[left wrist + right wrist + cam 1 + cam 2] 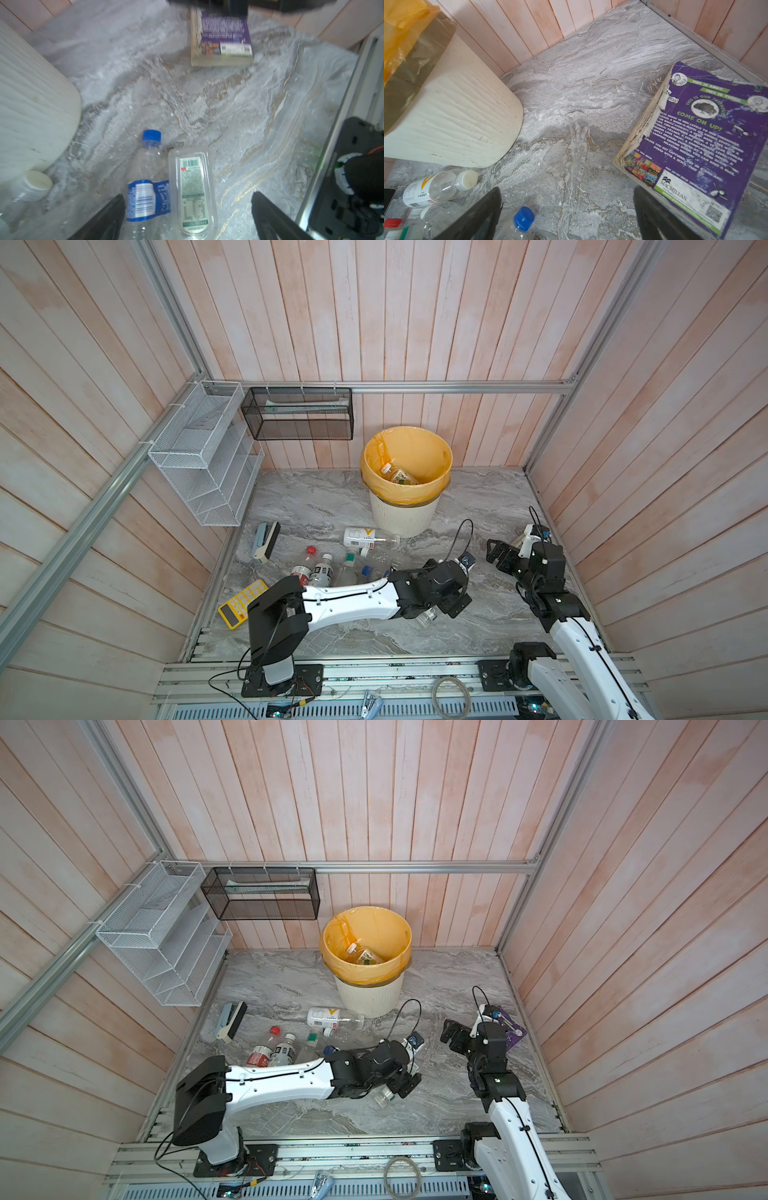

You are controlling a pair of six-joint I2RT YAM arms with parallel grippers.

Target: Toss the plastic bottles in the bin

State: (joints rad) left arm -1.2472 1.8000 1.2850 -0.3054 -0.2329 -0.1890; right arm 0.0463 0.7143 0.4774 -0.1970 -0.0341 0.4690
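Bottle (400,477) lies inside bin (403,514), seen in both top views only.

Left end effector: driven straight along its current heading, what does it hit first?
Left end effector would likely meet the flat clear plastic bottle with the green-and-white label first; it lies between the open fingers. Depth unclear.

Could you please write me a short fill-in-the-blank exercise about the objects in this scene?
1. The book lying flat has a ____ cover.
2. The calculator is ____ in colour.
3. In the left wrist view, the bottle with the blue label has a ____ cap.
Missing words: purple; yellow; blue.
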